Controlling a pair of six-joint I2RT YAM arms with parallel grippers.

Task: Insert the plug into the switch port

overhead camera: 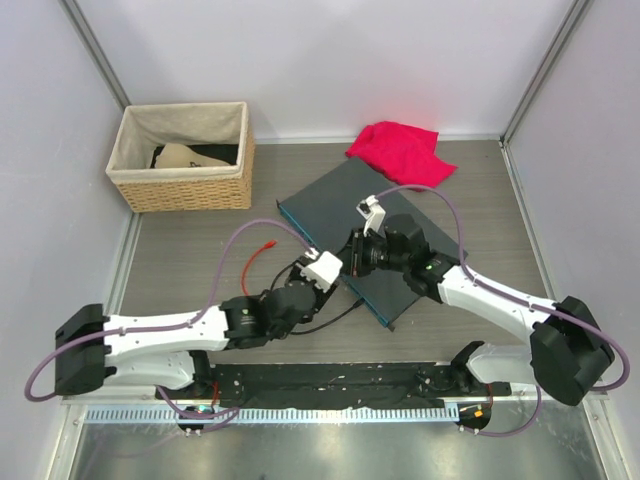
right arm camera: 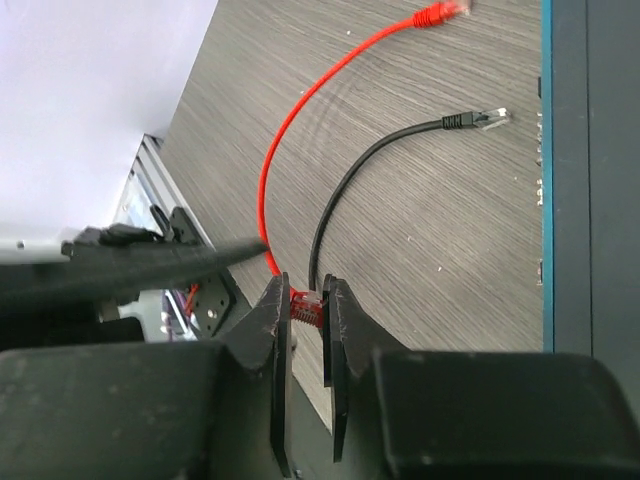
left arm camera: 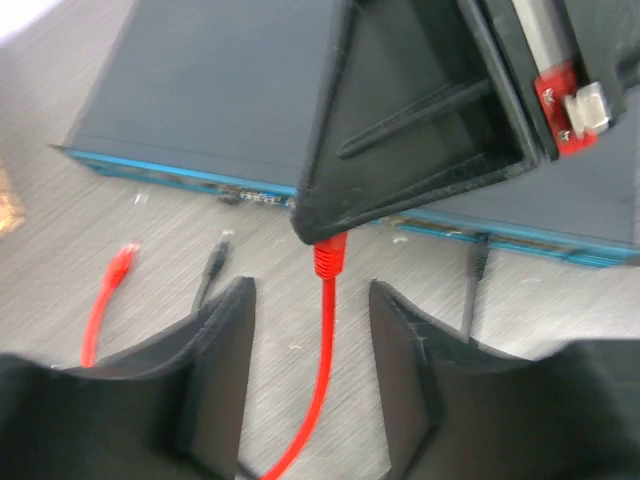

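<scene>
The switch is a flat dark-grey box point(overhead camera: 375, 215) with a teal front face point(left arm camera: 180, 172) carrying a row of small ports point(left arm camera: 250, 196). The face also shows in the right wrist view point(right arm camera: 546, 170). My right gripper point(right arm camera: 307, 310) is shut on a red plug point(right arm camera: 305, 306) just in front of that face. In the left wrist view its finger covers the plug's tip point(left arm camera: 330, 256). My left gripper point(left arm camera: 310, 292) is open below it. The red cable point(left arm camera: 322, 350) runs between its fingers without touching them. In the top view both grippers meet at the switch's front edge, left point(overhead camera: 330, 280) and right point(overhead camera: 348, 262).
The cable's other red plug point(right arm camera: 436, 13) and a loose black plug point(right arm camera: 478, 119) lie on the table before the switch. A second black plug sits in the face. A woven basket point(overhead camera: 182, 155) stands at the back left, and a red cloth point(overhead camera: 398, 150) behind the switch.
</scene>
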